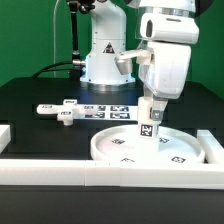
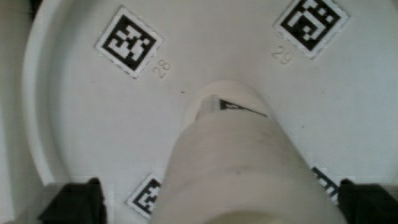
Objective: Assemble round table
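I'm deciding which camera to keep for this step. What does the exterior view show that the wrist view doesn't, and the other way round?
Only the exterior view: the arm's base, the cross-shaped piece lying off the disc toward that view's left, the marker board and the border bars.
Only the wrist view: the gaps between the cylinder and the open jaws on either side of it.
Both: the cylinder standing on the round disc, plus tags on the disc's surface.

printed numbers beside coded tags (image 2: 130,42) on disc (image 2: 217,58)
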`<state>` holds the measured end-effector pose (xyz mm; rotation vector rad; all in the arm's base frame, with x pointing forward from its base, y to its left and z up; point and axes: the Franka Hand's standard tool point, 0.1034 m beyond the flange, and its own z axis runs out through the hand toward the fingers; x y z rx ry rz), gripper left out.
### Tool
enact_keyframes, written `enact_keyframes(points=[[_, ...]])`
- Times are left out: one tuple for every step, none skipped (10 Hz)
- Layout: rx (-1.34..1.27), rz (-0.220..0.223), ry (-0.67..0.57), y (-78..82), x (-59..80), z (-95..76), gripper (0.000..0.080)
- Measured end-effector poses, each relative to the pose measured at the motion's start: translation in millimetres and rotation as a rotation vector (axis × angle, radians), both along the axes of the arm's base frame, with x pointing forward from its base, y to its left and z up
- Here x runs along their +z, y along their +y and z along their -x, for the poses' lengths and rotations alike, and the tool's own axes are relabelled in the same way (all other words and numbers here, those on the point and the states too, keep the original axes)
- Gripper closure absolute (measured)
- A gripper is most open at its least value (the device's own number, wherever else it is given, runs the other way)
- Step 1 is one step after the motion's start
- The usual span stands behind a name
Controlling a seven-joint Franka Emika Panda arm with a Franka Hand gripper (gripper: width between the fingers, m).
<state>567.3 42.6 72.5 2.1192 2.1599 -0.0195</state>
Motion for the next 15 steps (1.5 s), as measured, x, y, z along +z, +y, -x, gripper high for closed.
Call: enact_keyframes(points=[[0.033,0.009,0.004,-0.6,-1.1,0.3,0.0151],[0.093,0.021,0.010,-1.8,-1.9,0.6,0.0151],[0.132,0.030,0.014,-2.6,-2.4,0.8,0.0151],[0.184,0.039,0.018,-3.0,-2.6,0.9,0.0151],[0.225,0.046,0.022,-3.3,-2.8,1.2,0.0151],[0.284,0.056,0.027,-4.4,-2.8,1.1,0.0151],[0.279,0.056,0.027,-4.4,-2.9,1.1,0.0151],[0.277,0.056,0.027,-4.6,-3.1,1.2,0.0151],[0.276,0.056,0.029,-4.7,-3.6,1.3,0.0267],[0.276,0.056,0.030,-5.0,-3.8,1.6,0.0396],[0.275,0.056,0.031,-5.4,-4.0,1.7,0.0396],[0.255,0.055,0.029,-5.5,-4.0,1.7,0.0393],[0.236,0.054,0.027,-5.6,-4.2,1.8,0.0393],[0.235,0.054,0.027,-5.9,-4.2,1.8,0.0393],[0.201,0.050,0.025,-6.0,-4.4,2.0,0.0393]])
